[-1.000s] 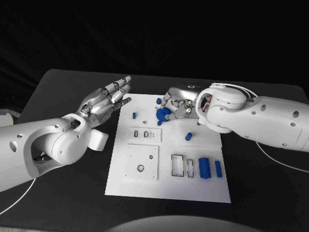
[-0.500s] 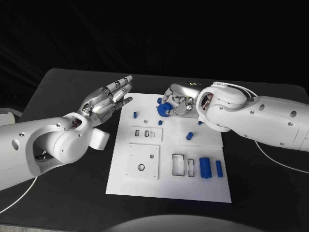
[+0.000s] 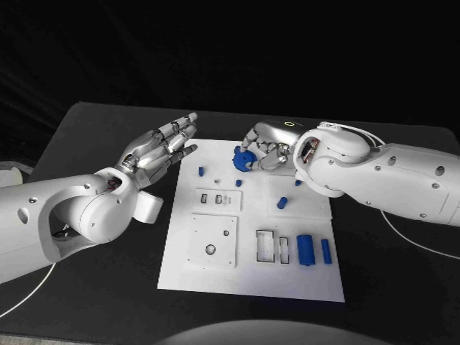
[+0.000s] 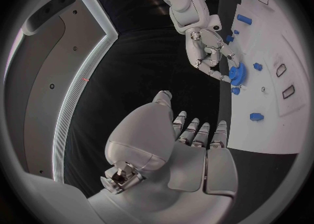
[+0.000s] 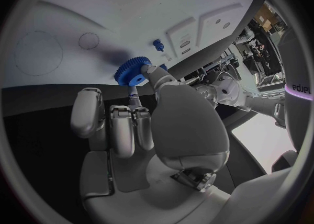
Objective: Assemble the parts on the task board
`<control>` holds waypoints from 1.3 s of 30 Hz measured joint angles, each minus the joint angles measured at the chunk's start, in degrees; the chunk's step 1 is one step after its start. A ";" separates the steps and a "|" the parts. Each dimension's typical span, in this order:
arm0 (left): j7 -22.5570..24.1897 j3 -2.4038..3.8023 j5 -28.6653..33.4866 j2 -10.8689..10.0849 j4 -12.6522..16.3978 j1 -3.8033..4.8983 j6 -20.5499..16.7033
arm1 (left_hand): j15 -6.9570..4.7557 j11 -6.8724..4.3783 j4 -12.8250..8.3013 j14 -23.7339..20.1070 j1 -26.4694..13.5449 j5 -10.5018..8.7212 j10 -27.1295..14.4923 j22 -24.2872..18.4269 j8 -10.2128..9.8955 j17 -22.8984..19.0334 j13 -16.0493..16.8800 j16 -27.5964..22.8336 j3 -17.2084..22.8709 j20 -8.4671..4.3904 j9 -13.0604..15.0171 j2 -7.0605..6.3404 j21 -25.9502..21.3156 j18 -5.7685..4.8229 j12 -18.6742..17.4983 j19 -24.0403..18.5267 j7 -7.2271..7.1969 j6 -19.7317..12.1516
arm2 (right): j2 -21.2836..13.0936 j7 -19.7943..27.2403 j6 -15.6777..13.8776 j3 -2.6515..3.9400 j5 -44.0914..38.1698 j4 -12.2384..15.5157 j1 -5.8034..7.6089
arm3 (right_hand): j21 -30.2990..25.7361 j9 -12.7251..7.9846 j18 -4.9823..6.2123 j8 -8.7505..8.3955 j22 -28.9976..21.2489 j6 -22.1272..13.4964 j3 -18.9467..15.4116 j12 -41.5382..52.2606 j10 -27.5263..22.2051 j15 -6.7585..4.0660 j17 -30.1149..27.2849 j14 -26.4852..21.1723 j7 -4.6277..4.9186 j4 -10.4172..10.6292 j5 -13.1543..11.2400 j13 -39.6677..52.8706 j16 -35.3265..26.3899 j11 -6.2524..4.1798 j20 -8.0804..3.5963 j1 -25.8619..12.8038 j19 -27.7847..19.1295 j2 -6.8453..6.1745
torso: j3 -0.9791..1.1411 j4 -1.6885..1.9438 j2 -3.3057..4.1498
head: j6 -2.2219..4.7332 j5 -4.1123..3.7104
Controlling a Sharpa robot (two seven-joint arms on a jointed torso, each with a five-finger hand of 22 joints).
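Blue gear (image 3: 244, 160) is pinched in the right hand's (image 3: 267, 152) fingertips, held up over the far end of the white task board (image 3: 253, 277), near its back edge. From the right wrist camera you can see the gear (image 5: 131, 70) caught between the thumb and a finger, with the other fingers curled in alongside.

Left hand (image 3: 157, 152) isn't holding anything; it's off the board's left side over the black table (image 3: 95, 144), fingers stretched out and a bit apart, palm turned toward the board.

Other stuff on the board: a small blue peg (image 3: 200, 171) near the left edge, another little blue piece (image 3: 281, 203) toward the right, and a fat blue cylinder (image 3: 305, 249) with a thinner blue bar (image 3: 325, 250) just beside it, next to the rectangular slots.
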 measured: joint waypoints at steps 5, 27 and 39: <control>0.00 0.00 0.00 0.09 -0.06 0.00 0.00 | 0.00 0.00 0.00 0.00 0.00 0.00 0.00 0.00 0.00 0.00 0.00 0.00 0.00 0.00 0.00 0.00 0.00 0.00 0.00 0.00 0.00 0.00 | 0.62 0.16 -0.17 0.00 0.01 -0.22 0.00 | 0.00 0.00 0.00 0.00 0.00 0.00 -0.01 0.00 0.00 0.00 0.00 0.00 0.00 0.00 -0.02 0.00 0.00 0.00 0.00 0.01 0.00 0.00 | -0.01 0.00 0.00 | 0.00 -0.24; -0.04 -0.01 0.01 0.38 -0.20 0.00 0.04 | 0.00 0.21 0.00 0.00 0.00 0.00 0.21 0.00 0.22 -0.01 -0.01 0.00 0.00 0.00 0.07 0.00 0.00 0.00 0.23 0.00 0.43 0.43 | 3.94 -0.09 1.96 0.01 0.27 -3.16 0.00 | -2.18 0.00 0.00 -0.40 0.04 0.01 0.78 0.00 -0.01 0.43 0.03 0.01 0.01 0.34 -3.77 0.04 -0.50 0.41 0.30 -0.45 -0.77 0.47 | -0.04 0.04 -0.01 | 0.07 -0.69; -0.05 0.00 0.01 0.37 -0.28 0.00 0.05 | 0.00 0.20 0.00 0.00 0.00 0.00 0.21 0.05 0.22 -0.01 -0.02 0.01 0.00 0.00 0.07 0.00 0.00 0.00 0.23 0.00 0.43 0.43 | 4.57 -0.57 3.05 0.05 0.51 -3.36 0.04 | -4.56 2.54 -0.01 -5.45 0.03 -4.85 2.13 0.00 -0.18 0.43 0.04 0.01 -1.31 0.56 -6.00 0.03 -1.39 0.24 -0.11 -1.98 -1.99 1.04 | -0.01 0.03 0.02 | -0.10 -0.64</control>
